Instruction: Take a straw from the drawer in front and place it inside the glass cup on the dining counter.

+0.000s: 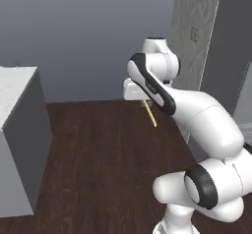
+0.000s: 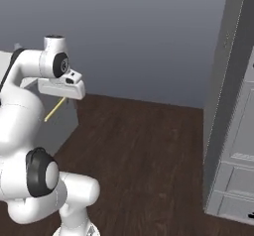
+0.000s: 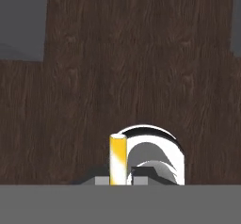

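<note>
Straw (image 1: 150, 113): thin, pale yellow, straight. Hangs tilted below the white hand of the arm (image 1: 206, 125), over the dark wood floor (image 1: 103, 154), touching nothing else. In the right base view the straw (image 2: 54, 109) slants down and away from the hand toward the arm's body. In the hand view the straw (image 3: 117, 158) stands upright from the bottom middle, seen almost end-on along its length, with the floor (image 3: 141, 77) beyond it.

Gripper (image 3: 121, 178): fingers clenched on the straw; two small dark tips flank its base closely in the hand view. In both base views the fingers are hidden under the hand, so the grasp cannot be read there.

Worktop (image 1: 15, 88): white marble slab with grey sides, at the left of the left base view, well apart from the straw. A corner of it shows behind the arm in the right base view (image 2: 10, 61).

Cabinet (image 2: 233, 131): tall grey panelled unit at the right of the right base view, standing on the floor, well apart from the arm.

Wall (image 1: 98, 31): plain blue-grey, behind the scene.
</note>
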